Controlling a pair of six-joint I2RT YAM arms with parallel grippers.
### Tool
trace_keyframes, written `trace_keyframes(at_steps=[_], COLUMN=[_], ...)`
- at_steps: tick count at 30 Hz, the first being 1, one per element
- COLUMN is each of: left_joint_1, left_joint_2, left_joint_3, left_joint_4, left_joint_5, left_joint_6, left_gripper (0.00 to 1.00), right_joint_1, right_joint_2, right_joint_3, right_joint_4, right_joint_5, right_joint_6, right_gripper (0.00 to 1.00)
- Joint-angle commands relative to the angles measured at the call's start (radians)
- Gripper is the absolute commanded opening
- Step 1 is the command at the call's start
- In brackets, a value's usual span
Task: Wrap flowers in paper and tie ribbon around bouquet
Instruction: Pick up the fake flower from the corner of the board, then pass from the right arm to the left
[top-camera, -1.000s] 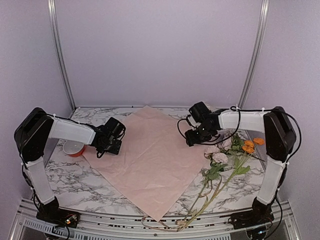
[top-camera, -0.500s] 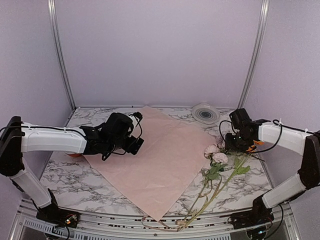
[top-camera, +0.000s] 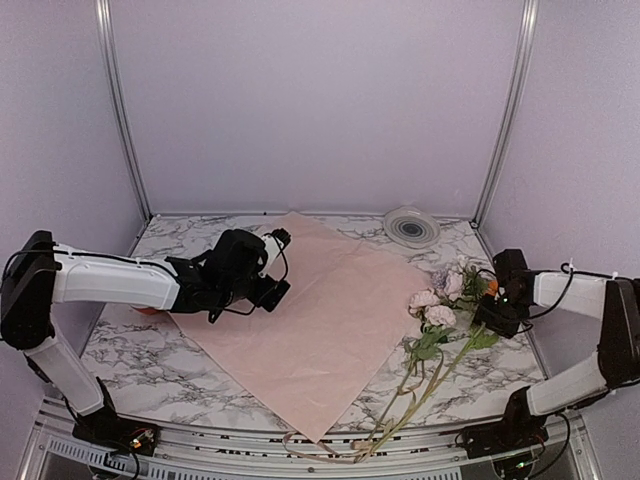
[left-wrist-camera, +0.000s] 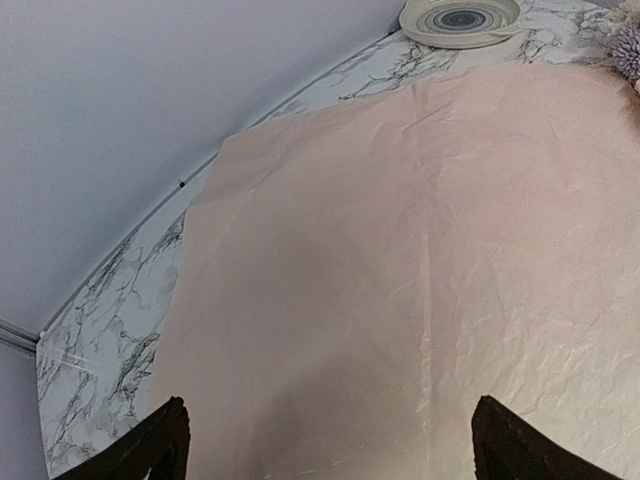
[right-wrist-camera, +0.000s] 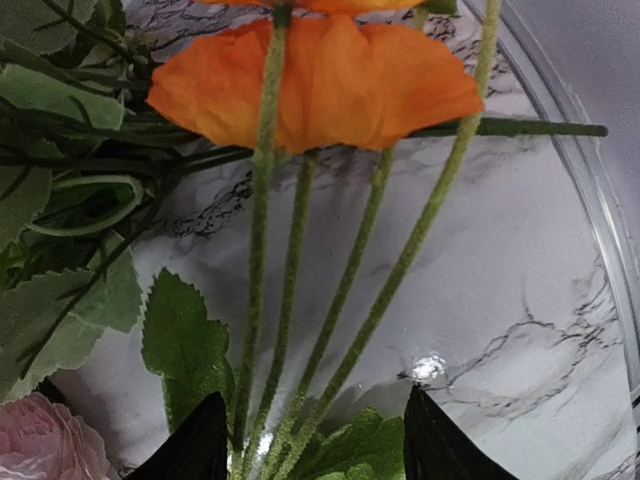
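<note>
Marble-patterned tabletop (top-camera: 140, 350) inside pale lilac walls is what I have on screen. Spread on it like a diamond lies the paper (top-camera: 310, 310), flat and unfolded, one corner pointing at the back wall and one at me.

My left gripper (top-camera: 272, 276) hangs over the paper's left part, just inside its left corner. From that wrist camera, the two dark fingertips (left-wrist-camera: 160, 448) stand wide apart with only crinkled pink sheet between them, so those jaws are open and hold nothing.

Off the paper's right edge lie the flowers (top-camera: 440, 312), heads away from me, long stems running back toward the paper's near corner. They rest on the marble, barely touching the sheet.

My right gripper (top-camera: 492, 312) is down among the flower heads, to the right of the paper. Its wrist view shows thin green stems passing between the fingers (right-wrist-camera: 195, 445) under the orange bloom (right-wrist-camera: 320, 80). A gap shows on the right side, so these jaws straddle the stems without pinching.

By the paper's near corner, the ribbon (top-camera: 315, 450) lies loosely looped. Beyond the paper's far right edge sits a round white-grey disc (top-camera: 411, 227).
</note>
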Motion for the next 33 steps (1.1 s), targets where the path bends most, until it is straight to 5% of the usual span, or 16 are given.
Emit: trace_keyframes(at_steps=[1,6,12,23,28,33], left_joint_1=[0.004,0.004,0.003,-0.013,-0.023,-0.026], left_joint_2=[0.016,0.006,-0.007,-0.061,-0.092,-0.123], left_joint_3=[-0.018,-0.023,-0.017,-0.006,-0.007,-0.010], left_joint_4=[0.026,0.026,0.016,-0.018,-0.016,-0.015], left_joint_5=[-0.003,0.003,0.011,0.029,0.034,0.041], left_joint_6=[0.013,0.010,-0.001,-0.013,-0.021,-0.022], left_gripper=[0.99,0.99,0.99,0.99,0.99,0.99], right_joint_1=[-0.008,-0.014,-0.021,-0.014,0.074,0.215], right_joint_2=[0.071,0.126,-0.033,-0.377,-0.488,-0.451], right_joint_3=[-0.008,-0.022,0.001,0.223,0.295,0.416], right_joint_4=[0.084,0.102,0.048,-0.125,0.088,0.308], right_joint_5=[-0.036,-0.034,0.096,0.363,0.441,0.386], right_joint_6=[0.035,0.041,0.057,-0.080,-0.240,-0.571], right_gripper=[0.59,0.43,0.03,0.00,0.00,0.00])
